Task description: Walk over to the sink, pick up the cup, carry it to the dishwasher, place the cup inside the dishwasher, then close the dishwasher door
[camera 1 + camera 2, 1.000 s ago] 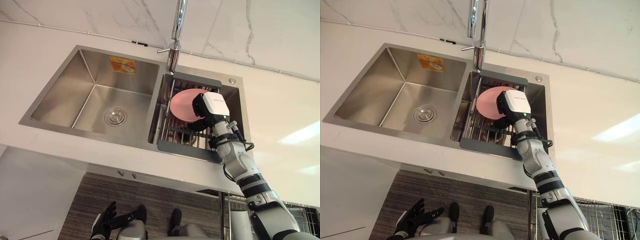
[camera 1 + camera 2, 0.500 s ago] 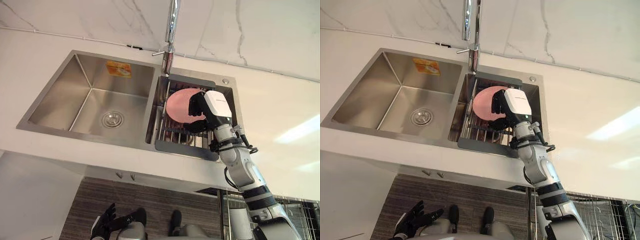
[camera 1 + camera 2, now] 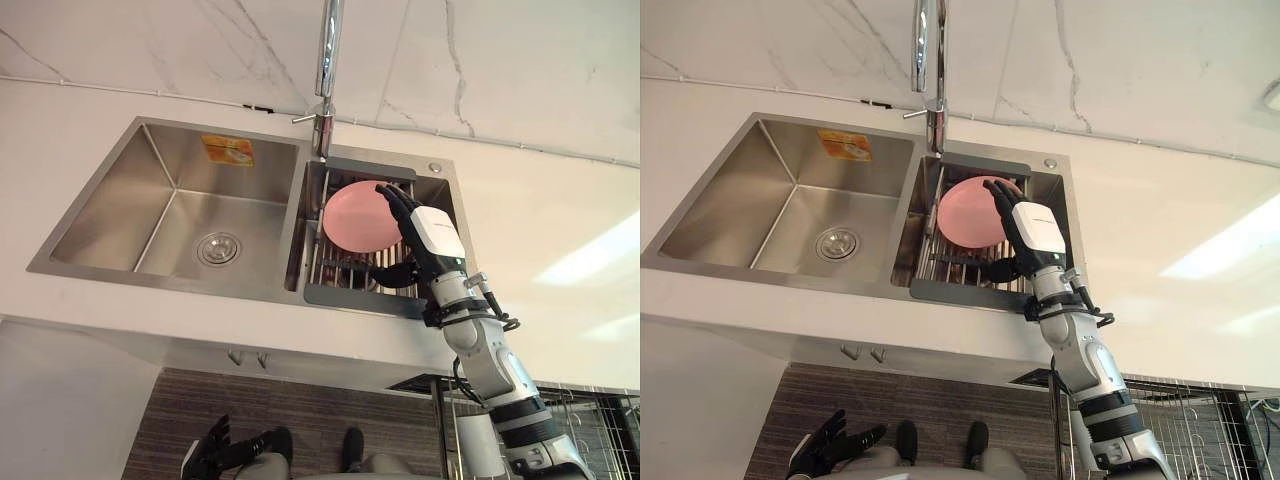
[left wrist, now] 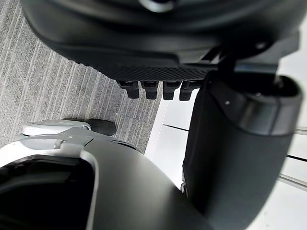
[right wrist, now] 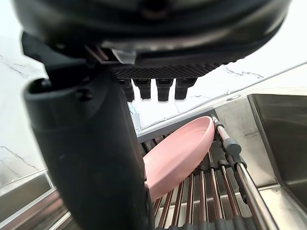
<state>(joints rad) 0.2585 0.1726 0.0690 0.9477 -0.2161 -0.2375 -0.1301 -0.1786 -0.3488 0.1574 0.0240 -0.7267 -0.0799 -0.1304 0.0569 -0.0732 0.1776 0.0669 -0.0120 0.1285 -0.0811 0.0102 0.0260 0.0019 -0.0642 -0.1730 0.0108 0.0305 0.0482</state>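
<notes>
- Right robot hand point(image 3: 428, 232) over the rack point(image 3: 350, 297) in the sink point(image 3: 165, 165), fingers straight and apart, thumb spread
- Tilted pink plate point(image 3: 355, 218) at its 9 o'clock; contact unclear
- Where the cup is, cannot tell
- Faucet point(image 3: 326, 70) at the rack's 12, drain point(image 3: 217, 247) at 9
- Left robot hand point(image 3: 825, 452) low, fingers apart

The right hand point(image 3: 428, 232), fingers straight, hangs over the sink's drying rack point(image 3: 350, 297), where a tilted pink plate point(image 3: 355, 218) stands just left of the hand, on its palm side. The tall faucet point(image 3: 326, 60) rises beyond the plate, to the hand's far left. Open room lies left of the hand above the steel basin point(image 3: 170, 215), and right of it over the white counter point(image 3: 545, 225).
</notes>
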